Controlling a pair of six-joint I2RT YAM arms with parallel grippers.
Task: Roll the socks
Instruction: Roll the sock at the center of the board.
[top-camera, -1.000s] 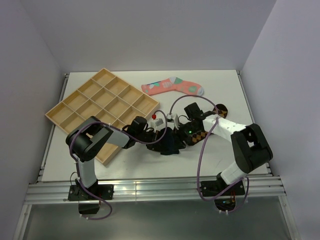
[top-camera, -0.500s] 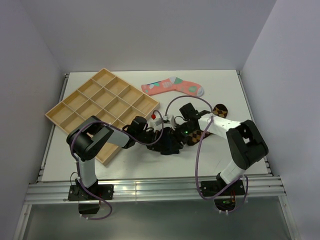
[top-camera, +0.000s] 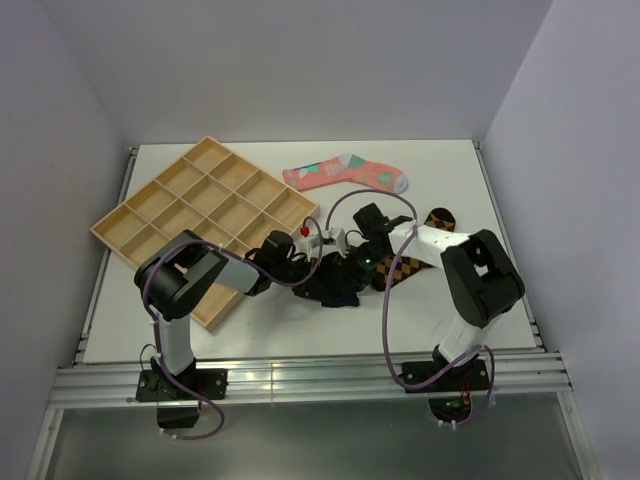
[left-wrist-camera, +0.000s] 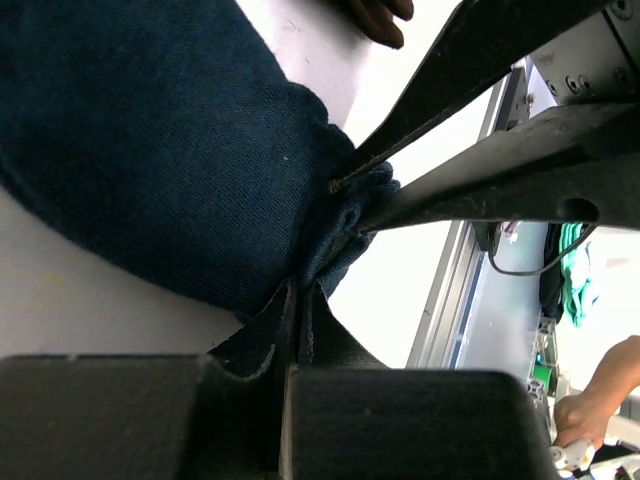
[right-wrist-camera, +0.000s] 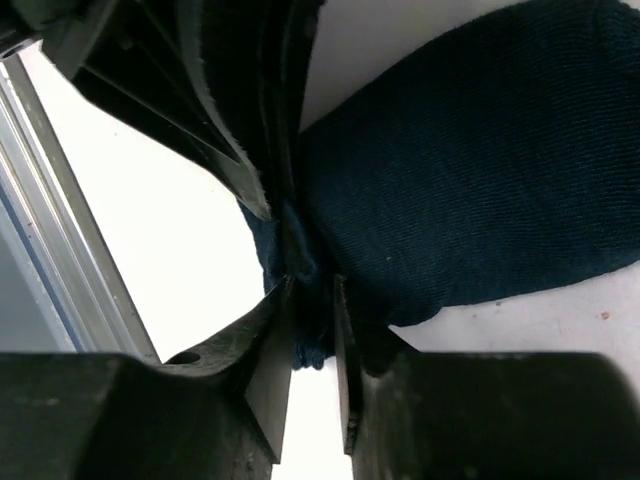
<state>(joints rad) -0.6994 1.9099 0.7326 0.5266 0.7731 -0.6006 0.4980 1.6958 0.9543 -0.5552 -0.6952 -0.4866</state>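
1. The navy sock (top-camera: 338, 288) sat bunched up on the bench (top-camera: 300, 330), roughly mid-bench, right between the two claws.
2. The left claw (left-wrist-camera: 300, 295) was squeezed all the way down on one edge of the navy sock, jaws basically touching with fabric caught at the tips.
3. The right claw (right-wrist-camera: 312, 300) met that same bunched edge from the opposite side. Its jaws were nearly together, with a fold of navy fabric pinched between them.
4. The diamond-patterned sock (top-camera: 408, 266) lay just right of the navy one, partly hidden under the right arm.
5. The pink sock (top-camera: 345, 173) lay flat toward the far side, well apart from both claws.
6. The wooden tray (top-camera: 170, 205) sat on the bench's left side.
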